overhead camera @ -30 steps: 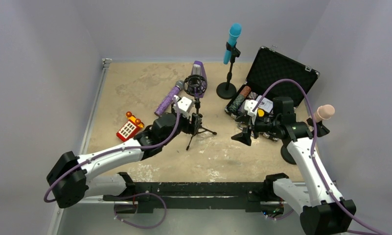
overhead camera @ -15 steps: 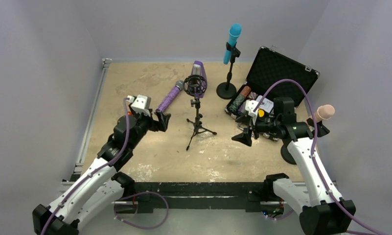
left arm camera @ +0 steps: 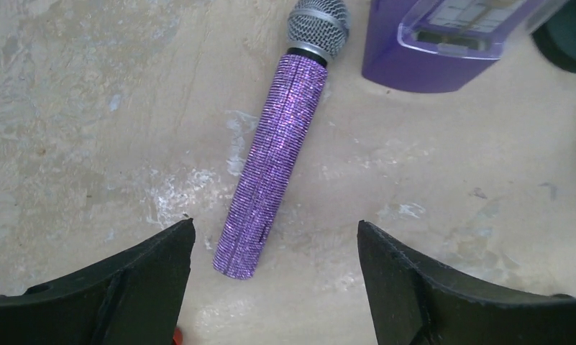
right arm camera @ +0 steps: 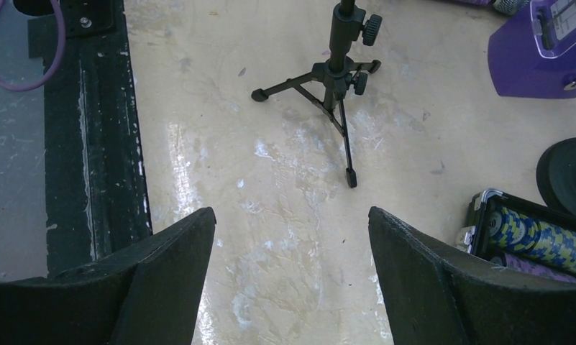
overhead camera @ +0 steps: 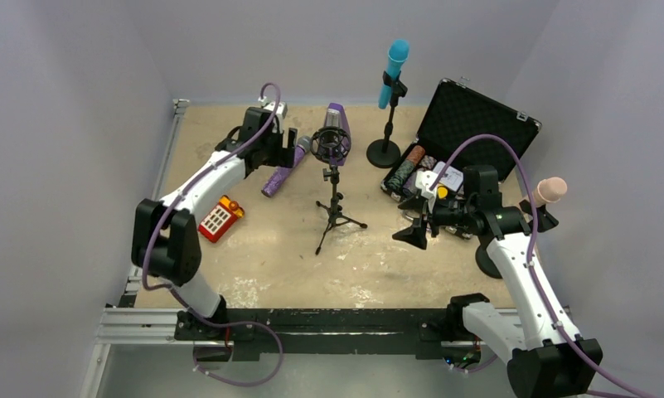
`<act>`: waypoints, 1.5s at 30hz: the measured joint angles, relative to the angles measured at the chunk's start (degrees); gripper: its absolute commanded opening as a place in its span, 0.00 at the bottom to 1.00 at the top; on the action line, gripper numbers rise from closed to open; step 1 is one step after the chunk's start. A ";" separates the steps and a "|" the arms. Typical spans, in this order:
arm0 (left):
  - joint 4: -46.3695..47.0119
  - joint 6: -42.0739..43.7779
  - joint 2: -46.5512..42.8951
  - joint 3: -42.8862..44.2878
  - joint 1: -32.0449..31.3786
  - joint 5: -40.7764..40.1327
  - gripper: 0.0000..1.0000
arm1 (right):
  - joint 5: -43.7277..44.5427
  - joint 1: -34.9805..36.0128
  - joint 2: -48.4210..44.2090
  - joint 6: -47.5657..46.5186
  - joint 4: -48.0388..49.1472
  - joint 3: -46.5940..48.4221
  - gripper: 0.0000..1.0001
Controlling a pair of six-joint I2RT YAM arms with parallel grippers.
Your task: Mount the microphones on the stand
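**Left hand spread over the glittery purple microphone**

Nearest, the black rail (overhead camera: 328,319) edges the scuffed sandy tabletop (overhead camera: 254,249), with bare room between it and the tripod stand (overhead camera: 335,195). My right hand (overhead camera: 413,220) hangs spread and empty beside the open case (overhead camera: 469,124), unmoved since a second ago. My left hand (overhead camera: 290,148) has swung from the tripod's legs to the far left and hovers released, a finger on either side of the purple microphone (left arm camera: 274,154). That microphone lies flat where it lay before, its head near the metronome (left arm camera: 443,43). The pink microphone (overhead camera: 550,191) and the blue microphone (overhead camera: 395,66) sit clipped in stands near the pale walls.
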 measured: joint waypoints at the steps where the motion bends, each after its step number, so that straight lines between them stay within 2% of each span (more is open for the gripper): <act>1: -1.05 1.05 2.60 2.12 0.33 -0.04 0.82 | -0.28 0.00 0.00 -0.02 -0.11 0.00 0.81; 4: -3.98 3.69 8.98 6.45 1.36 0.11 0.75 | -0.74 0.00 0.00 -0.04 -0.35 0.00 0.81; 10: -11.19 6.25 19.39 12.11 2.78 2.86 0.70 | -0.76 -0.22 0.00 -0.22 -0.44 0.00 0.81; 19: -20.02 6.19 24.17 16.98 2.89 4.92 0.61 | -0.85 -0.46 0.00 -0.33 -0.72 0.00 0.81; 25: -24.90 5.03 27.91 21.18 2.97 4.63 0.61 | -1.31 -1.11 -0.28 -0.44 -0.83 0.00 0.81; 28: -28.24 4.61 30.18 24.44 2.97 4.00 0.57 | -2.05 -1.42 -0.83 -0.48 -0.87 0.00 0.81; 37: -34.82 3.80 31.98 27.80 2.97 2.99 0.56 | -4.00 -2.01 -2.71 -1.49 -2.21 0.07 0.81; 40: -36.48 3.87 32.54 28.44 2.97 2.95 0.45 | -4.66 -2.34 -3.82 -1.62 -2.64 0.13 0.82; 45: -38.16 4.39 33.14 29.46 2.93 3.13 0.09 | -5.68 -2.64 -5.25 -1.99 -3.39 0.42 0.82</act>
